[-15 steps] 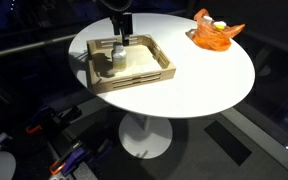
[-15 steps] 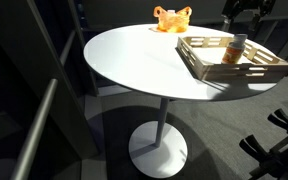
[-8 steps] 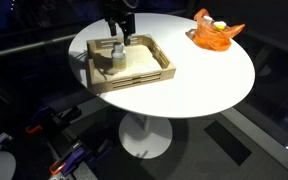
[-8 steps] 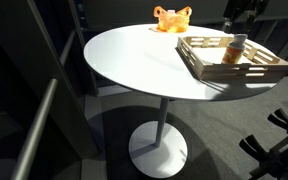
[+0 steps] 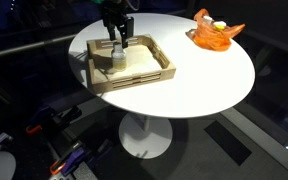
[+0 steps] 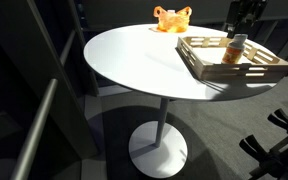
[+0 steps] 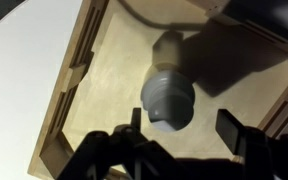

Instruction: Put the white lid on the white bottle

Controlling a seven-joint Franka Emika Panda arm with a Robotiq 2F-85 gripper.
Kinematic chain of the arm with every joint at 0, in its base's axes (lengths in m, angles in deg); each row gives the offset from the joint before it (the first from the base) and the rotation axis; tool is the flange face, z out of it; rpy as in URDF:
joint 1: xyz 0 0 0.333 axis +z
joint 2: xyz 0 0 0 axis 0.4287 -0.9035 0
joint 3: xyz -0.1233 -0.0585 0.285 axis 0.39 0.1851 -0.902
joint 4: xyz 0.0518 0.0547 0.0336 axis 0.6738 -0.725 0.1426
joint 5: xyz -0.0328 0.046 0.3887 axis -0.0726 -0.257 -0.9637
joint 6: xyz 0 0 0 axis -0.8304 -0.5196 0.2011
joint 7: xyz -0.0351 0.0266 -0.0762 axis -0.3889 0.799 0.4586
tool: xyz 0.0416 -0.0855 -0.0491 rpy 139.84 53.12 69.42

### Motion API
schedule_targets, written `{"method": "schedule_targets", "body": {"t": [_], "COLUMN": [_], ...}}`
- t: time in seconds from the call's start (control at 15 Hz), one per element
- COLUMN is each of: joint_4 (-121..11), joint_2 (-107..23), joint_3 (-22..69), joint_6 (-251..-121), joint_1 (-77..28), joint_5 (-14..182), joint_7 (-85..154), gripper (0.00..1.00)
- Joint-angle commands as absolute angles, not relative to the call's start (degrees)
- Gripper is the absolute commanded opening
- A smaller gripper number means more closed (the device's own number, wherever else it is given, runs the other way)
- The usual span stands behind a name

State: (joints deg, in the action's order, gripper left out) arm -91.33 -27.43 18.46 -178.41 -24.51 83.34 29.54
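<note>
Exterior view: end effector (image 5: 118, 36) now lower above white bottle (image 5: 114, 58) than 1.0 s ago, no contact. Bottle upright in wooden tray (image 5: 149, 72), at 10 o'clock on counter (image 5: 209, 85). White lid (image 5: 114, 47) appears on neck.

Exterior view: end effector (image 6: 241, 27) at 12 o'clock of bottle (image 6: 237, 52), visible gap. Lid (image 6: 239, 40) on top.

Wrist view: fingers (image 7: 134, 122) spread apart, nothing held. Bottle (image 7: 168, 90) stands free between them.

Judgement: lid not yet grasped and approach likely under way. Seating unverified.
</note>
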Motion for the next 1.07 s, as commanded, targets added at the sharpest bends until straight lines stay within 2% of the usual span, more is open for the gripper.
{"method": "schedule_targets", "body": {"t": [0.0, 0.13, 0.27, 0.4, 0.53, 1.0], "joint_4": [-91.7, -91.7, -91.7, -91.7, -91.7, -93.1], "joint_2": [-26.9, -26.9, -26.8, -26.7, -26.7, -25.9], "joint_3": [18.6, 18.6, 18.7, 18.7, 18.8, 19.0], "joint_6": [-178.6, -178.6, -178.5, -178.5, -178.4, -180.3], "joint_1": [-24.6, -24.5, -24.6, -24.7, -24.7, -24.8], "joint_5": [84.3, 84.4, 84.5, 84.6, 84.9, 85.2], "joint_7": [30.9, 31.0, 31.0, 30.9, 30.9, 30.4], "gripper": [0.79, 0.73, 0.59, 0.36, 0.2, 0.19]}}
